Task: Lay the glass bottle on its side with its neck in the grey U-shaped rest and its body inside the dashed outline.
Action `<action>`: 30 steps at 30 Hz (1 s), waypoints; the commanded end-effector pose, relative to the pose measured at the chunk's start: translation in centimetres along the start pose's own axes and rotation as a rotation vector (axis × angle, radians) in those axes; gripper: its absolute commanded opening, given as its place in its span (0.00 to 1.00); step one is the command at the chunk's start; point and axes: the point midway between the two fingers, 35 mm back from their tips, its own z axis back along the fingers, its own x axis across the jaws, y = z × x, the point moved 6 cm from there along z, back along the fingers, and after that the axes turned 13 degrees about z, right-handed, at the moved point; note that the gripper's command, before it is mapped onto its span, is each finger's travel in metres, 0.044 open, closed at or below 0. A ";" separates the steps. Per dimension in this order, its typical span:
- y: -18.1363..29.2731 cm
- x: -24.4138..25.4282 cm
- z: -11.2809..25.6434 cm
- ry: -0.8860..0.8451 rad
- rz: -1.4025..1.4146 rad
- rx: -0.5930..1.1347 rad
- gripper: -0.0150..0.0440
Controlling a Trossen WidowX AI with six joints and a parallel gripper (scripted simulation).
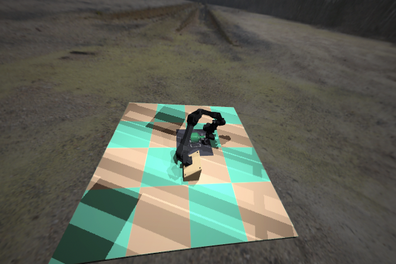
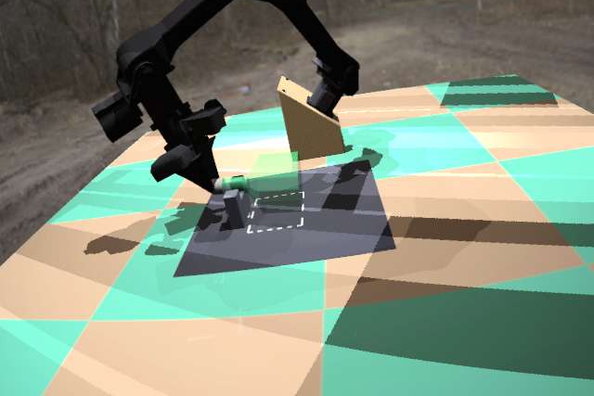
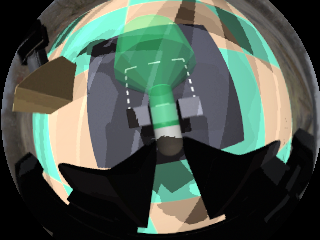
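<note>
Above the dashed outline (image 2: 275,228) (image 3: 128,90), my gripper (image 2: 215,188) (image 3: 168,142), jaws partly open, grips the glass bottle (image 2: 273,181) (image 3: 154,55) by its neck end, a sound hold, though I expect smooth, brittle, body-heavy glass to pivot.

bottle (image 1: 195,136) (image 2: 273,181) (image 3: 154,55): glossy glass (see-through) | rest (image 2: 234,210) (image 3: 190,107): matt, perhaps plastic

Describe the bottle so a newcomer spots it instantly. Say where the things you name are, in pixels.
On the checkered board, find the dark grey mat (image 1: 208,151) (image 2: 335,238) (image 3: 220,115). Above it, a bottle (image 1: 195,136) (image 2: 276,178) (image 3: 154,60) lies roughly sideways, neck end in the black pincer (image 1: 208,138) (image 2: 215,186) (image 3: 168,142). It alone is see-through green.
</note>
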 end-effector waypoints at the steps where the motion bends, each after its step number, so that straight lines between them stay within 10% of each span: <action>1: -0.1 -0.1 -0.1 0.002 -0.002 -0.002 0.44; 30: -0.1 -0.1 -0.6 -0.001 0.013 0.016 0.44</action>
